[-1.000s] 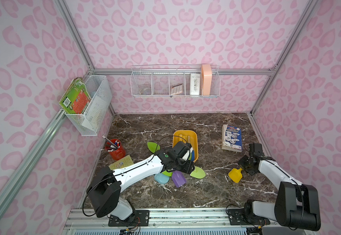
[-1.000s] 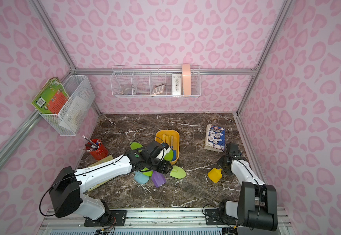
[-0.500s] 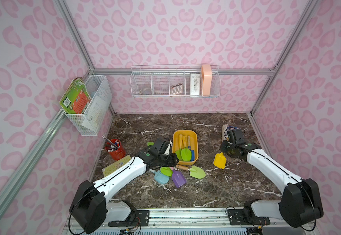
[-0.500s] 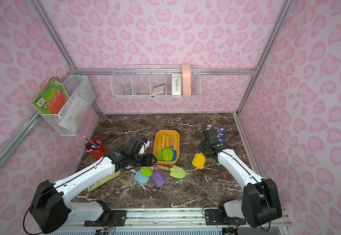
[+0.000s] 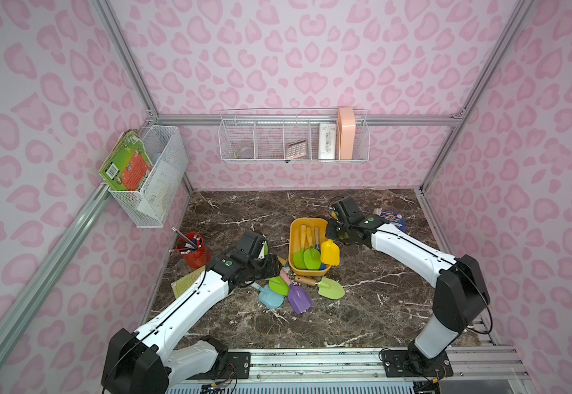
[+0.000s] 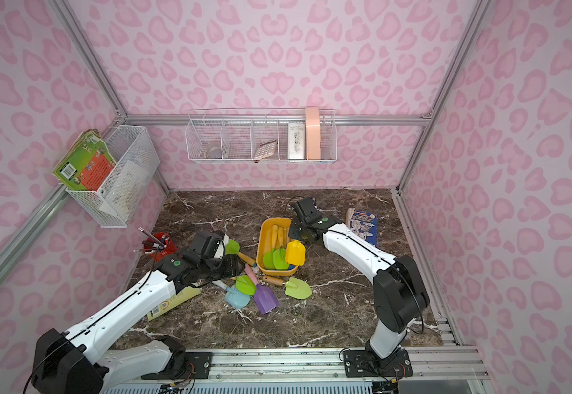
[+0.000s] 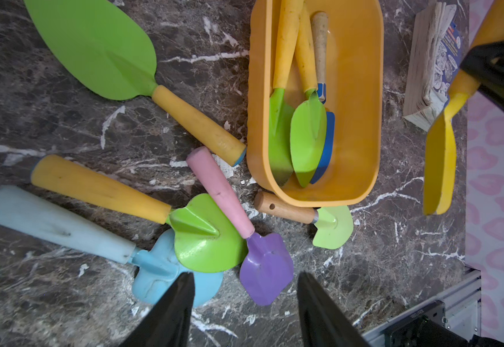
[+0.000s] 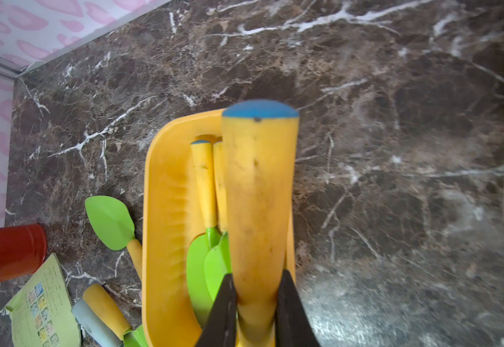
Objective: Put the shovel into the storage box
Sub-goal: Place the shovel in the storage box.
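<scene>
Over the brown marble table point(image 5: 363, 307), both top views show the right claw point(image 5: 336, 237) point(image 6: 299, 236) clenched on the handle of a yellow shovel point(image 5: 330, 252) point(image 6: 295, 253). Its blade hangs just beside the claw on the side nearer the arm bases, overlapping the storage box point(image 5: 311, 272) at the corner nearest the right arm. Two green shovels point(image 5: 311, 258) lie inside the box, blades toward the arm bases. The left claw point(image 5: 274, 268) hovers on the box's other side, above loose shovels point(image 5: 279, 285) on the table, with a red pen cup point(image 5: 194, 254) beyond it and a book point(image 5: 395, 218) past the right arm.

From the left wrist, the left claw's two black fingers point(image 7: 178, 306) stand apart with nothing between them, released, above a purple shovel point(image 7: 265, 267) and a light blue shovel point(image 7: 154, 270). The yellow shovel hangs raised from the right claw over the box's wall on the right arm's side, its blade free.

From the right wrist, the right claw's fingers point(image 8: 223, 306) pinch the yellow handle near its blade end. The handle, capped in blue, stretches away from the claw over the box's wall on the right arm's side, above the handles of the shovels lying inside. A green blade shows just beside the fingers.
</scene>
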You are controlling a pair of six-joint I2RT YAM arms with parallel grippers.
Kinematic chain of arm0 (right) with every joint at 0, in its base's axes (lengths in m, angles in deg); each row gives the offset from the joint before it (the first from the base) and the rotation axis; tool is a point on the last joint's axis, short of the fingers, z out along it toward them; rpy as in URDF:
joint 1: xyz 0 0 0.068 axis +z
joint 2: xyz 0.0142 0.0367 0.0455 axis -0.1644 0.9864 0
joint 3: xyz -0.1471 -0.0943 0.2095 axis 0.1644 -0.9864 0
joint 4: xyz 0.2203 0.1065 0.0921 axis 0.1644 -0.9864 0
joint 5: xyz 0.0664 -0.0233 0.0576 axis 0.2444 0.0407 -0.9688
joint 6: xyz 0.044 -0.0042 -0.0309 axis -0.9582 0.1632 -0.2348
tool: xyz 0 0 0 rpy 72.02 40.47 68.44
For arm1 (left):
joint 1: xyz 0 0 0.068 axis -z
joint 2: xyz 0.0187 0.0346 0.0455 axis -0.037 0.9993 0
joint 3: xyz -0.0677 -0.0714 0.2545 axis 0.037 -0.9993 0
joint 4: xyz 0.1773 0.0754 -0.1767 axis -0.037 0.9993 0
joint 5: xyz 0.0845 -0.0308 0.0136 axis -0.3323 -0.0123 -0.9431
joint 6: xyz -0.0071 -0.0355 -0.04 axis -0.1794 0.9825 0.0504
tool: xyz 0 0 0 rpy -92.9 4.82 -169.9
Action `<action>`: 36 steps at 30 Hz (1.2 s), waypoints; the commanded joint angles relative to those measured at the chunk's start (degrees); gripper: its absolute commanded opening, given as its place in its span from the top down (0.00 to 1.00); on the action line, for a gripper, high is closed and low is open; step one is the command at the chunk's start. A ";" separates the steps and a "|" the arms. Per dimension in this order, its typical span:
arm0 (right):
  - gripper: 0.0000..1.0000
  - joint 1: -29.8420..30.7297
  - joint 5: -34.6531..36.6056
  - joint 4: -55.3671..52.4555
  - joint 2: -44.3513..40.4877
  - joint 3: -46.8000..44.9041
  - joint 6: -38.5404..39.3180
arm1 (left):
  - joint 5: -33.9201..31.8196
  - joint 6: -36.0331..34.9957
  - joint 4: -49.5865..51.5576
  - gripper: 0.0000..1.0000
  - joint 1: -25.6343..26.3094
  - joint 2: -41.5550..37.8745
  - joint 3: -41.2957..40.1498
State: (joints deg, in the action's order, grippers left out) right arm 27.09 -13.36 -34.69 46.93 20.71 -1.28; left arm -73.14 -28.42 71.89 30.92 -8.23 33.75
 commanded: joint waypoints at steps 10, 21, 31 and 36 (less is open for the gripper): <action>0.95 0.65 -0.34 -3.90 13.43 10.67 5.09 | -0.32 0.60 1.28 0.40 -0.12 -0.10 -0.25; 0.93 0.43 1.20 -4.09 18.90 12.27 5.88 | 0.53 0.42 0.60 0.40 -0.13 0.82 -0.43; 0.82 0.55 2.82 -5.83 19.22 12.46 2.75 | 0.32 0.43 0.32 0.41 -0.19 0.21 -1.39; 0.75 0.53 3.74 -6.62 17.60 12.46 2.18 | 0.45 0.34 0.24 0.40 -0.20 0.12 -1.48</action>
State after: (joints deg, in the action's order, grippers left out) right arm 27.55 -11.09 -39.91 65.38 32.99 1.69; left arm -72.92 -28.22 72.30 30.74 -7.88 32.31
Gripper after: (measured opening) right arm 0.247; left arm 0.596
